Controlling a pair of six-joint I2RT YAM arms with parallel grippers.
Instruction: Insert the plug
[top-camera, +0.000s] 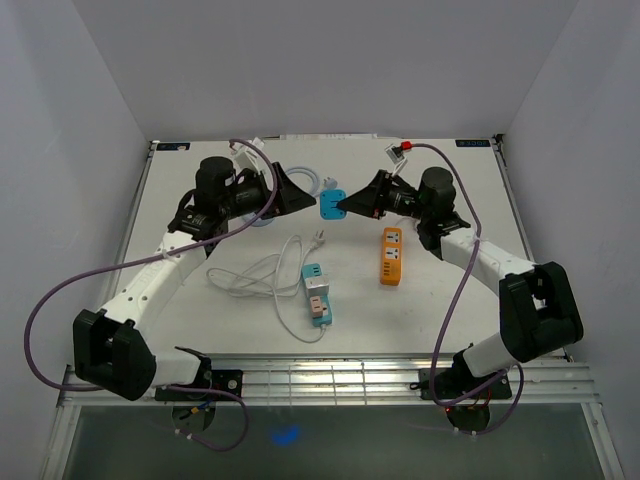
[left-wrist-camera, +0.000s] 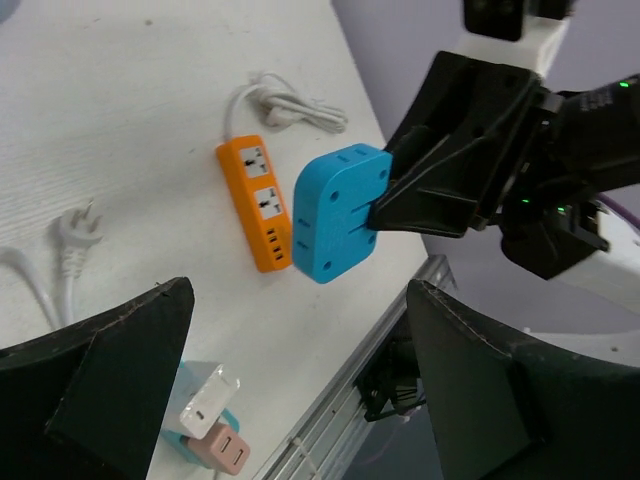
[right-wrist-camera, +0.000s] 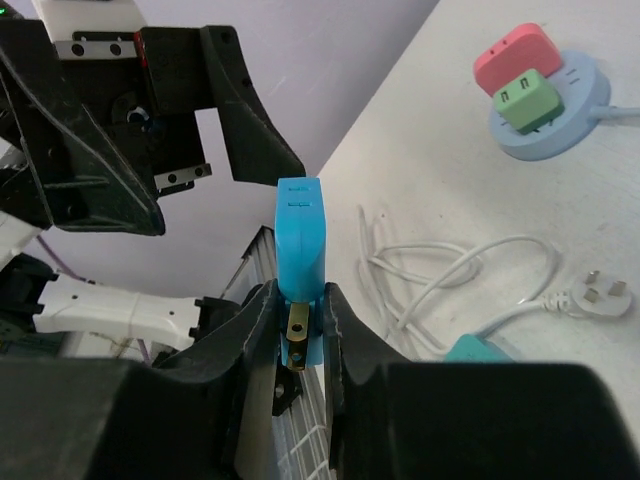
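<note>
My right gripper (top-camera: 350, 205) is shut on a blue plug adapter (top-camera: 332, 205) and holds it in the air above the table's back middle. In the right wrist view the adapter (right-wrist-camera: 300, 235) stands upright between my fingers (right-wrist-camera: 345, 330), with its brass prongs (right-wrist-camera: 297, 322) pointing back at the camera. The left wrist view shows its socket face (left-wrist-camera: 340, 210). My left gripper (top-camera: 292, 190) is open and empty, facing the adapter from the left with a small gap. An orange power strip (top-camera: 391, 255) lies right of centre, also in the left wrist view (left-wrist-camera: 262, 205).
A teal strip (top-camera: 317, 295) with a white and a pink adapter lies at the front centre, with a white cable (top-camera: 255, 275) and loose plug (top-camera: 320, 238). A round pale-blue socket (right-wrist-camera: 545, 110) holding pink and green plugs sits at the back.
</note>
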